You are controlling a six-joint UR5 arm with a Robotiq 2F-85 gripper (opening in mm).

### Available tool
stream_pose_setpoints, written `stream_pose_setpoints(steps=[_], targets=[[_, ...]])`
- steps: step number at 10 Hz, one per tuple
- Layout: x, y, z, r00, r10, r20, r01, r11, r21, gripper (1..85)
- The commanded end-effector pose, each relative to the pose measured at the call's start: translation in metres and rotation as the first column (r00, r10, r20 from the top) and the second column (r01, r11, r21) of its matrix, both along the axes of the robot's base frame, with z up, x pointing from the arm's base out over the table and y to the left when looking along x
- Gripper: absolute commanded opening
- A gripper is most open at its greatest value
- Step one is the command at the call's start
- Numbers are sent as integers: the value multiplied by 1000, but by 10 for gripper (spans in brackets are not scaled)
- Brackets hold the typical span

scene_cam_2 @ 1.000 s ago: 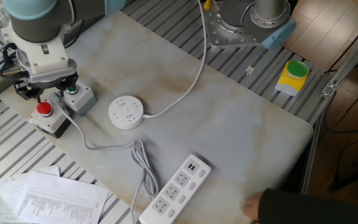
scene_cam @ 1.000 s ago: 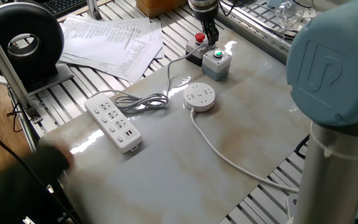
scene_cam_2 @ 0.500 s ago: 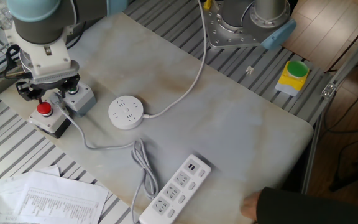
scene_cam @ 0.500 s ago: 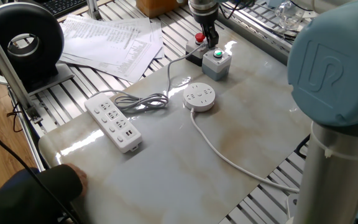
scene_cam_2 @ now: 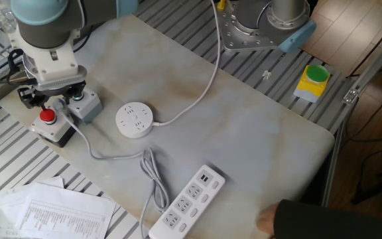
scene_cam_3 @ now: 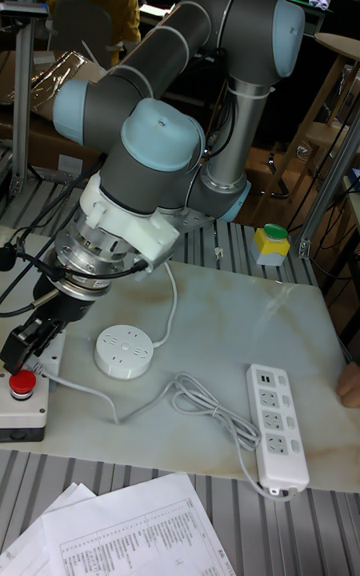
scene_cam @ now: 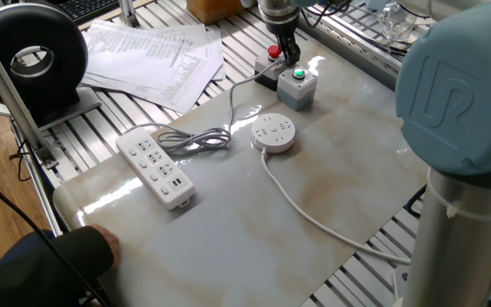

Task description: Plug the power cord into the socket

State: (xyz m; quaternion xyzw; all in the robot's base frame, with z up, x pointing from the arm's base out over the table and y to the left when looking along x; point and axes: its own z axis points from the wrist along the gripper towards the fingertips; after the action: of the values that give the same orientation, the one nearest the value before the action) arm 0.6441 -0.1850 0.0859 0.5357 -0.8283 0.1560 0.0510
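Note:
The round white socket (scene_cam: 274, 132) (scene_cam_2: 134, 119) (scene_cam_3: 124, 350) lies flat mid-table, with its thicker white cable running off the edge. The thin grey power cord (scene_cam: 196, 141) (scene_cam_2: 152, 174) (scene_cam_3: 200, 401) loops beside the long white power strip (scene_cam: 156, 166) (scene_cam_2: 188, 202), then runs back to my gripper (scene_cam: 290, 55) (scene_cam_2: 61, 107) (scene_cam_3: 38, 346). The gripper hangs between the red-button box (scene_cam_2: 47, 118) and the grey green-button box (scene_cam: 297, 85). Its fingers look shut on the cord's plug end, which is mostly hidden. The socket sits a hand's width from it.
Printed papers (scene_cam: 152, 51) (scene_cam_3: 130, 536) lie past the table's edge near the strip. A person's hand (scene_cam_2: 270, 218) (scene_cam: 107, 243) rests at the table corner by the strip. A yellow box with a green button (scene_cam_2: 312, 81) sits on the slatted frame beside the arm's base (scene_cam_2: 264, 26).
The arm has shifted slightly, the gripper edging down by the button boxes with the cord end. The person's arm has moved at the table corner in one fixed view.

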Motion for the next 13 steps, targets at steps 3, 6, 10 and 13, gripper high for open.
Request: stream_pose_setpoints(steps=[3, 6, 10, 13], targets=[[0, -4, 5, 1000, -2, 0, 2, 1000, 1, 513], [-2, -5, 7, 1000, -8, 1, 8, 1000, -3, 513], [-4, -6, 6, 1000, -10, -2, 10, 1000, -4, 510], [-7, -4, 2, 1000, -11, -3, 11, 1000, 0, 503]])
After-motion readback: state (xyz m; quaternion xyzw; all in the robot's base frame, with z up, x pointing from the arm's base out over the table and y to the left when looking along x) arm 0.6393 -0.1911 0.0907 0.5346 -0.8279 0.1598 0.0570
